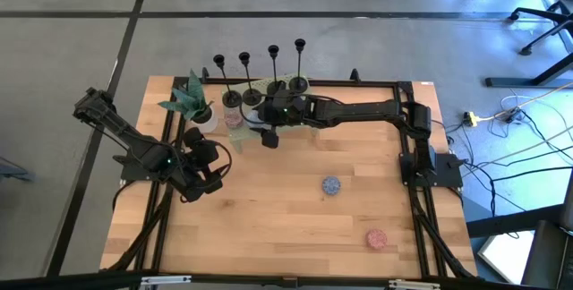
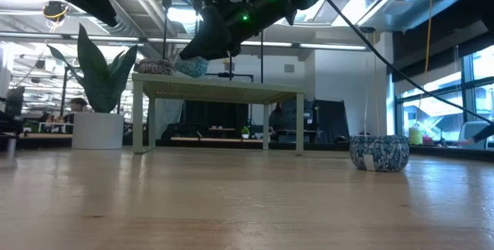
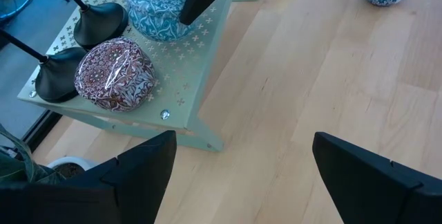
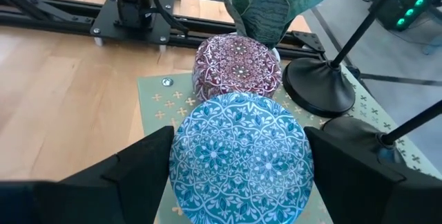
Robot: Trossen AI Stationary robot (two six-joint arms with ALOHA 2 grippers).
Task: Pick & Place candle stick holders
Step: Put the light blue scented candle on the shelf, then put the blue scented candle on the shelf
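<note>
Blue tin (image 4: 240,156), lower edge cut off

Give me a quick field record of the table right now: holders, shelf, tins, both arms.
candle stick holders: four, upright in a row on the green shelf at the table's far edge
tins on shelf: red patterned tin and blue patterned tin, side by side
loose tins: blue tin mid-table, red tin nearer the front
plant: potted plant left of the shelf
right gripper: open, over the blue patterned tin
left gripper: open, waiting left of centre, holding nothing
</note>
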